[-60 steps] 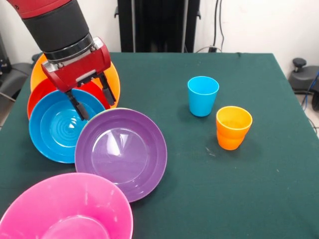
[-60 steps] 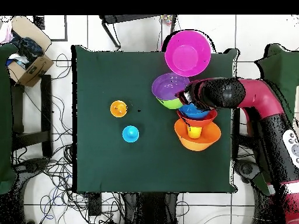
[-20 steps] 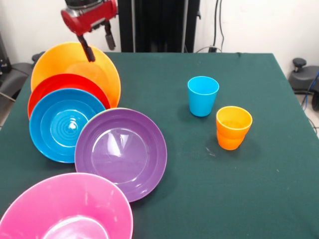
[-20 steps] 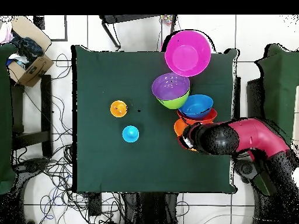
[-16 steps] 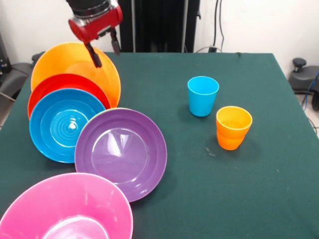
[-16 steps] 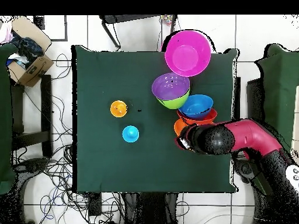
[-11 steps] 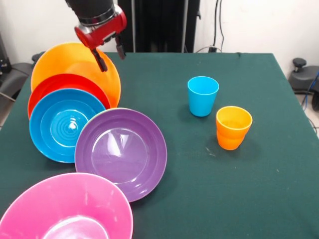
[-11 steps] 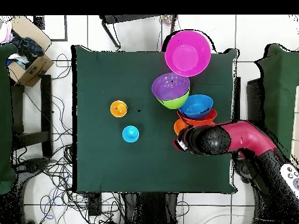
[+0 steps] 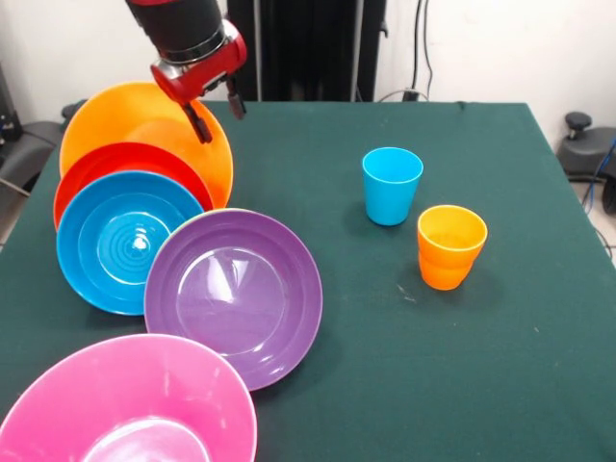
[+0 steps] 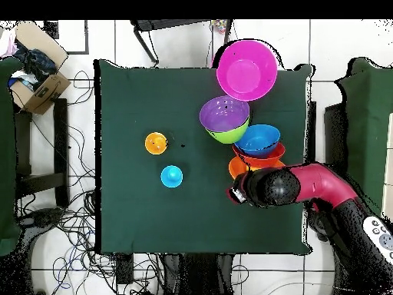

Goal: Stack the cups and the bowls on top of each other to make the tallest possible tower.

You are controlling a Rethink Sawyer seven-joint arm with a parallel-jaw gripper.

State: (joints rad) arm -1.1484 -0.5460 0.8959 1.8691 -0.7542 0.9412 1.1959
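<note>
- Red and black, the gripper (image 9: pixel 216 115) has moved away from above the blue bowl (image 9: pixel 130 241), where it was three seconds ago, and over the last second has drifted sideways past the big orange bowl's (image 9: pixel 144 130) rim toward the table's middle. Its fingers stand apart with nothing between them.
- Nothing on the table has shifted while the arm moved: bowls and cups lie where they lay three seconds ago.
- My reading is that the arm is still busy at the bowl pile but holds nothing, so the tower (image 10: pixel 257 154) gains no height yet.
- Tower: big orange bowl as base, red-orange bowl (image 9: pixel 91 173) in it, blue bowl on top, all upright near one table edge.
- Bowls, counted: six showing, namely orange, red-orange, blue, purple (image 9: pixel 234 294), pink (image 9: pixel 130 404) and a green one (image 10: pixel 224 137) seen only from overhead under the purple.
- Pink bowl overhangs a table corner, well apart from the tower.
- Cups, counted: one blue cup (image 9: pixel 392 185) and the orange cups (image 9: pixel 450 246), which look like two nested; both stand upright on the green tablecloth (image 9: pixel 462 366) near each other, apart from the bowls.
</note>
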